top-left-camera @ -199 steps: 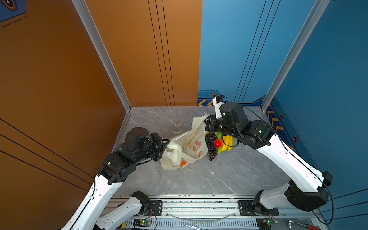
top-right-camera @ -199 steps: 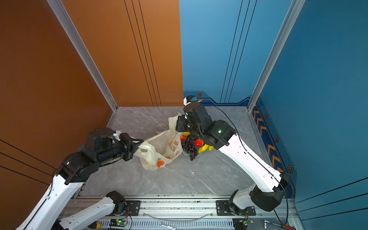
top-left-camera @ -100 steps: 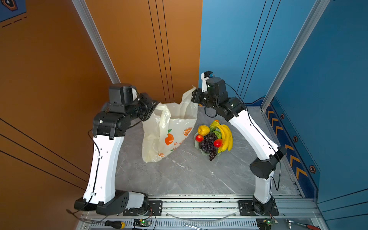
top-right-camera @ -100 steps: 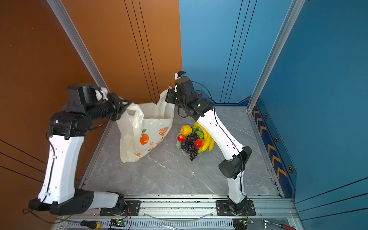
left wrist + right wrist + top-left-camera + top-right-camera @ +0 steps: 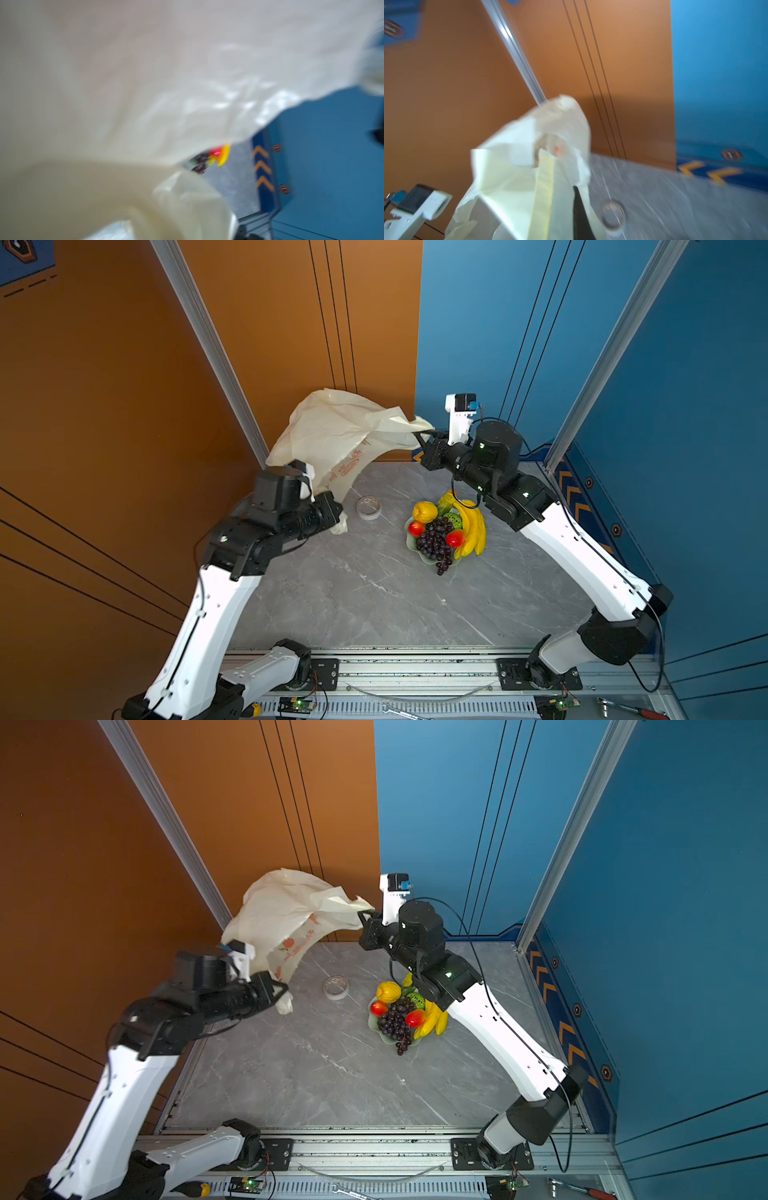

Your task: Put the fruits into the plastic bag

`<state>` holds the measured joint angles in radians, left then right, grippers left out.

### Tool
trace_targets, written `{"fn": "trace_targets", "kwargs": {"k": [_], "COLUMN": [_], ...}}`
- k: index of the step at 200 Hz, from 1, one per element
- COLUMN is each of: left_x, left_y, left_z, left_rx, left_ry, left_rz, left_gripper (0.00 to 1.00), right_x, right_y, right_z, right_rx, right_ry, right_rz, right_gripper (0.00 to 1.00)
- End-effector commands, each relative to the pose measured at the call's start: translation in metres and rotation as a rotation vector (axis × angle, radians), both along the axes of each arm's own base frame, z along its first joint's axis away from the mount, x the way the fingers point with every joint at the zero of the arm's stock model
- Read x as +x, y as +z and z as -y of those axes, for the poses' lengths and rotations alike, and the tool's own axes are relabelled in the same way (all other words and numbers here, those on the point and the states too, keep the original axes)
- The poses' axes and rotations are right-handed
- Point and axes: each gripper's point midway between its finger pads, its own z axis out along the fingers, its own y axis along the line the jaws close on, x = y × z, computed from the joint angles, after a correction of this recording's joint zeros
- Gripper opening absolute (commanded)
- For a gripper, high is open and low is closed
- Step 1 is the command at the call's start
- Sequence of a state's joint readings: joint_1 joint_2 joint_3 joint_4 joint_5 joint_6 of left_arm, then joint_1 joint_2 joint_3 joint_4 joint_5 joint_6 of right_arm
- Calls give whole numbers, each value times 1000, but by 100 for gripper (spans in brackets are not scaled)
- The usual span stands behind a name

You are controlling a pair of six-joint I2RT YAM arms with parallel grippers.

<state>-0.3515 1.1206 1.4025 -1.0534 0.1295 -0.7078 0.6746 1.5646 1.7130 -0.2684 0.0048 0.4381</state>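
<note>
The cream plastic bag (image 5: pixel 336 435) (image 5: pixel 286 911) billows up in front of the back wall, stretched between both grippers. My left gripper (image 5: pixel 336 516) (image 5: pixel 284 992) is shut on its lower edge. My right gripper (image 5: pixel 419 435) (image 5: pixel 365 915) is shut on its upper edge. The fruits (image 5: pixel 446 529) (image 5: pixel 405 1011) lie heaped on a pale green dish (image 5: pixel 411 545) under the right arm: a banana bunch (image 5: pixel 473 531), a yellow round fruit (image 5: pixel 424 512), grapes (image 5: pixel 434 541) and a red fruit (image 5: pixel 455 538). The bag (image 5: pixel 145 83) fills the blurred left wrist view and hides that gripper's jaws. In the right wrist view one dark finger (image 5: pixel 579 212) lies against the bag (image 5: pixel 529 166).
A small tape roll (image 5: pixel 369 507) (image 5: pixel 336 987) (image 5: pixel 612 214) lies on the grey marble table (image 5: pixel 353 593) between the bag and the dish. Orange and blue walls close in the back and sides. A metal rail (image 5: pixel 395 664) runs along the front edge.
Half a second ago both arms stood high with the bag hanging upright. The left has come down since, lower than the right, and the bag now billows toward the back wall.
</note>
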Motion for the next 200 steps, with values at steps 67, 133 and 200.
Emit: {"fn": "trace_targets", "kwargs": {"k": [67,133,200], "left_x": [-22,0,-9], "left_y": [-20,87,169], "left_z": [-24,-23,-21], "left_rx": [57,2,-95], "left_ry": [47,20,-5], "left_rz": [-73,196,375], "left_gripper": [0,0,0], "right_x": [-31,-47,-63], "right_y": [-122,10,58], "right_z": [-26,-58,-29], "right_rx": [-163,-94,-130], "right_ry": [63,151,59], "right_rz": [-362,-95,5], "right_gripper": [0,0,0]}}
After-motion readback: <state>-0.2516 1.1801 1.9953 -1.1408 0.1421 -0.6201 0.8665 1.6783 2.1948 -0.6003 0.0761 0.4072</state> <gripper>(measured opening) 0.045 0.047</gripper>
